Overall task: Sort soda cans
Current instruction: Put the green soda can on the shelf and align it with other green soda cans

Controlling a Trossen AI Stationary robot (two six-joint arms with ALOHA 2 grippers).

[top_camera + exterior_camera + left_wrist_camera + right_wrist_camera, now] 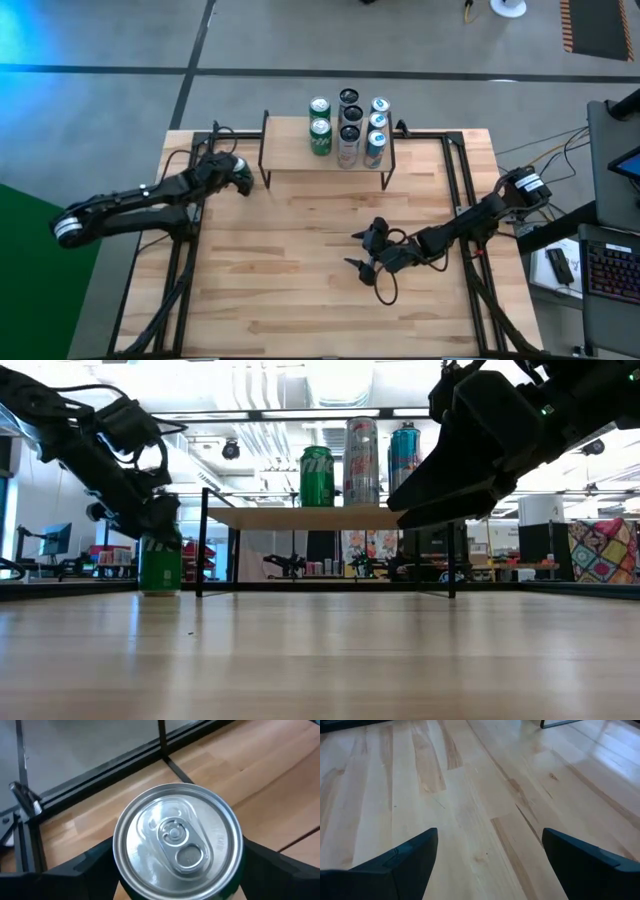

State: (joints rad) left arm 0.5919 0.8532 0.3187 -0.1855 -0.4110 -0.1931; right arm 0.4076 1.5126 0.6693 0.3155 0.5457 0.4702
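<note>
A green soda can stands upright at the table's far left, left of a small raised shelf. My left gripper is above it and shut on it; its silver top fills the left wrist view. On the shelf stand two green cans, three silver cans and three pale blue cans in three columns. My right gripper is open and empty over the middle of the table; its wrist view shows only bare wood between its fingers. My left gripper pinches the green can between its two fingers, one on each side of the can's wall just below the rim. The fingers come from the left, slanting down. The can is upright, and its base seems to rest on the table.
The shelf has black metal legs and a wooden board. Black rails run along the table's left, right and far sides. Cables trail by the right arm. Bare wood lies near the table's front.
</note>
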